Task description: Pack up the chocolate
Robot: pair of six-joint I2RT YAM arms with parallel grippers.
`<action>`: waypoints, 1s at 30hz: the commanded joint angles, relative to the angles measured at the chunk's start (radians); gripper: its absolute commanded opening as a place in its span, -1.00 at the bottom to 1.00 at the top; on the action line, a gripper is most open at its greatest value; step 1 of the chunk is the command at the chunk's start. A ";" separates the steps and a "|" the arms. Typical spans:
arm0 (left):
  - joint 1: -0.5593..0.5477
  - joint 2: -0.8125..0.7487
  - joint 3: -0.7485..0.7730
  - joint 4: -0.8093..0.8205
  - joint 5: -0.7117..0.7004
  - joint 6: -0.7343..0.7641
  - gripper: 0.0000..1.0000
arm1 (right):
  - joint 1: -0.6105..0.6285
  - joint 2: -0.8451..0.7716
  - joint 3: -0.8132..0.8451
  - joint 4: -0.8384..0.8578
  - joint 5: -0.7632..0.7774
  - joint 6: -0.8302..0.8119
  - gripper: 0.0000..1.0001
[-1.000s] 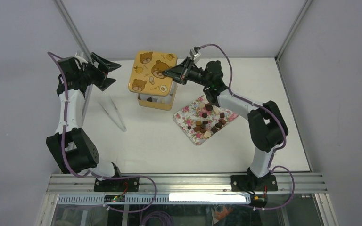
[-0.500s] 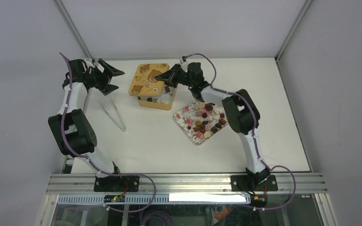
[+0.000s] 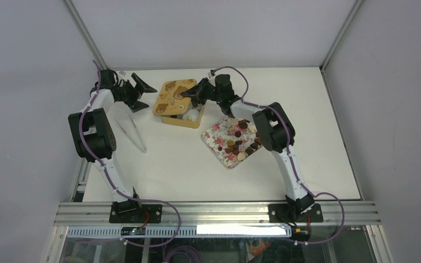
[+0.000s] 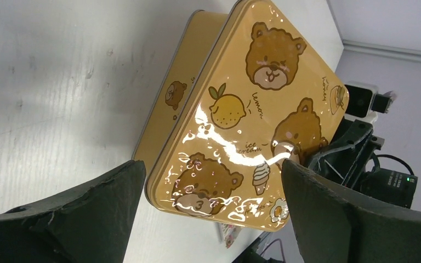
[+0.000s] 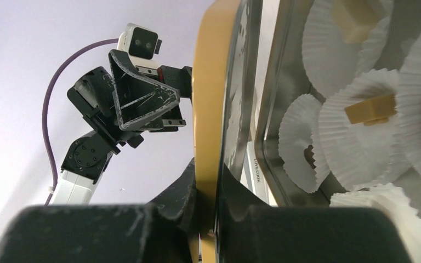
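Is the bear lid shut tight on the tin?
No, the right gripper pinches the lid by its edge and holds it tilted up, so the paper cups inside the tin show.

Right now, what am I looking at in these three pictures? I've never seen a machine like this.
These are two robot arms bolted at the near edge of a table, each ending in a two-finger gripper. One picture looks down from above. The other two come from small cameras on the wrists. On the table sit a yellow tin, a flowered tray of small chocolates, and a pair of tweezers. The right gripper pinches the tin's bear-printed lid by its edge, tilted up over the tin. Its wrist picture shows white paper cups inside the tin, some holding pieces. The left gripper is open, holds nothing, and faces the lid.
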 commanded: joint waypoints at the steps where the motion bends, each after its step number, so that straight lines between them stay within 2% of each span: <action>1: -0.032 0.025 0.070 0.023 0.001 0.045 0.98 | -0.020 0.004 0.027 0.043 -0.024 -0.009 -1.00; 27: -0.109 0.099 0.135 -0.019 -0.032 0.106 0.98 | -0.084 -0.002 -0.131 0.104 -0.102 0.022 -1.00; 30: -0.118 0.109 0.141 -0.023 -0.032 0.106 0.98 | -0.089 -0.007 -0.139 0.079 -0.104 0.012 -0.79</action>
